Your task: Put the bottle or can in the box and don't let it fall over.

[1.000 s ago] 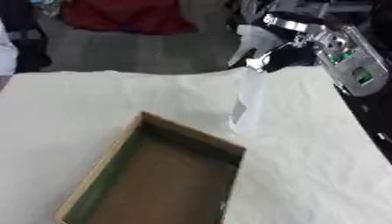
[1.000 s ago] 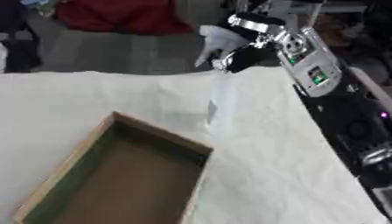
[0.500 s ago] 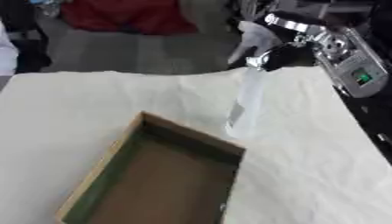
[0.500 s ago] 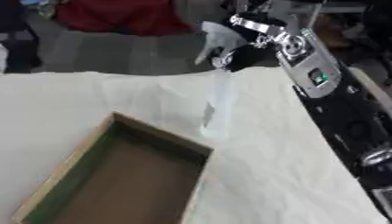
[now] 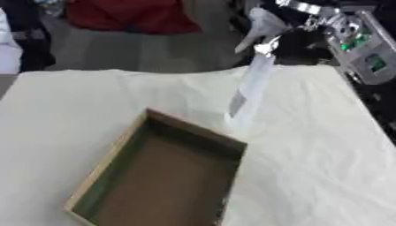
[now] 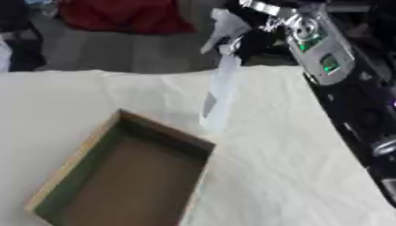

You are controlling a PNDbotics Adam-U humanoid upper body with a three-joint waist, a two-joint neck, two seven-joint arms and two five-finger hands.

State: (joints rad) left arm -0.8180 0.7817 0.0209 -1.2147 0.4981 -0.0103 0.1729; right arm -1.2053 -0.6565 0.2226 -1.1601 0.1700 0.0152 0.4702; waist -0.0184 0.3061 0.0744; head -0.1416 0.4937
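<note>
A tall clear plastic bottle (image 5: 249, 90) hangs tilted, its top to the upper right and its bottom just above the cloth near the box's far corner. My right hand (image 5: 272, 27) grips the bottle at its cap end, fingers curled round it, coming in from the upper right. The open cardboard box (image 5: 113, 159) with a brown floor and green inner walls lies on the white cloth, below and left of the bottle. Nothing is in the box. My left hand is in no view.
The white cloth covers the table (image 5: 325, 167). My right arm with its silver and green forearm (image 6: 321, 53) runs down the right edge. Beyond the table's far edge are a red bundle (image 5: 127, 15) and dark floor.
The right hand has carried the bottle a little towards the box and higher; its bottom now hangs near the box's far corner. The view has also shifted slightly.
</note>
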